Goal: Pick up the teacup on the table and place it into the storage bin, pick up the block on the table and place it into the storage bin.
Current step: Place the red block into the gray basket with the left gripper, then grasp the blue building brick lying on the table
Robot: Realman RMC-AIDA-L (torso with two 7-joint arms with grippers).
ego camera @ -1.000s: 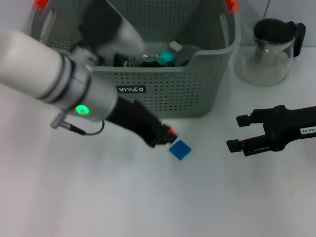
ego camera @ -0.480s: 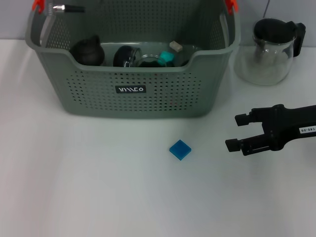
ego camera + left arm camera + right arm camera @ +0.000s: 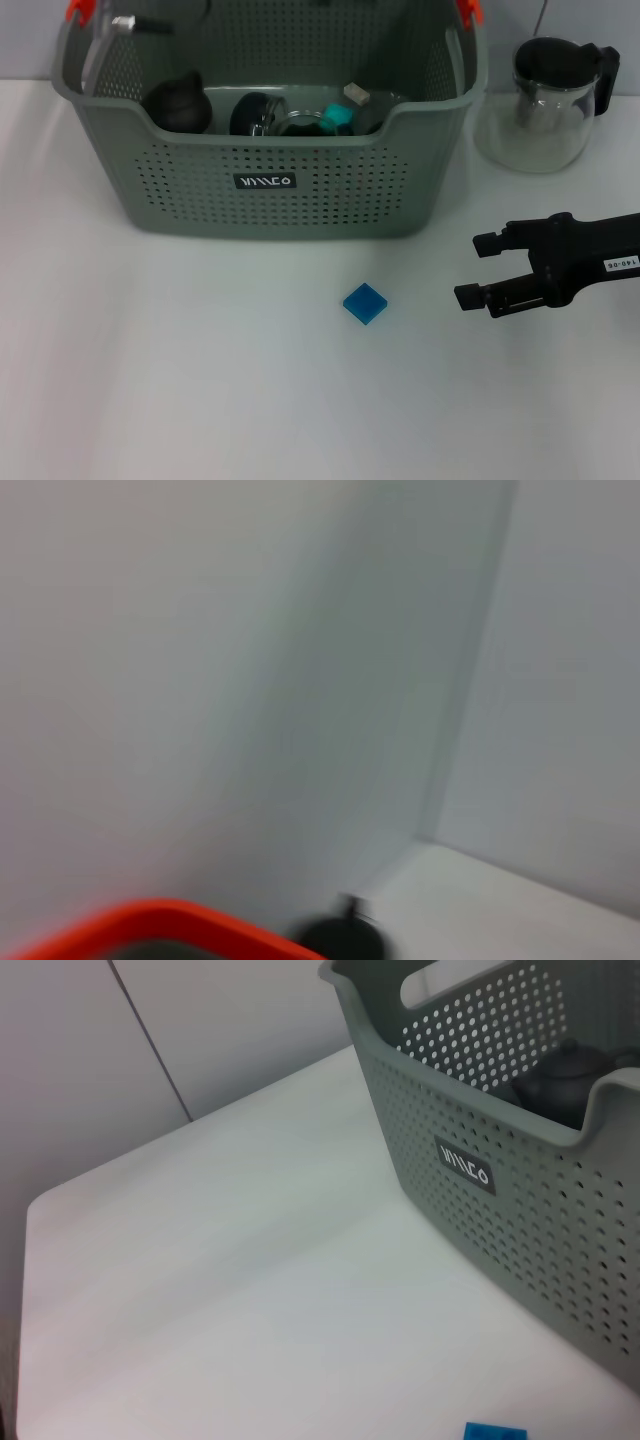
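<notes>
Reaching for the block (image 3: 365, 303) is the step in hand, and it falls to the right gripper (image 3: 478, 270), which hovers low over the table (image 3: 180, 380) with its jaws parted and nothing between them. The small blue square lies flat on the white surface, out ahead of the open fingertips and a little to the near-jaw side, near but not touching. It sits turned corner-on, like a diamond, so the wrist would do well to rotate until the fingers meet two opposite flat edges and not two corners. Being thin and low, it likely needs the fingertips brought right down to the tabletop before closing, or they may skate over the top. A slow, centred close should keep it from being nudged aside.

Beyond the block, farther from the jaws, stands the storage bin (image 3: 330, 200), grey-green and perforated, with several dark items already inside; one rounded dark piece (image 3: 178, 100) may be the teacup, though I cannot tell for sure. The glass pitcher (image 3: 545, 100) stands on the far side of the right gripper, well apart, so a lift and carry toward the bin should swing clear of it.

The left gripper is mostly out of view.
</notes>
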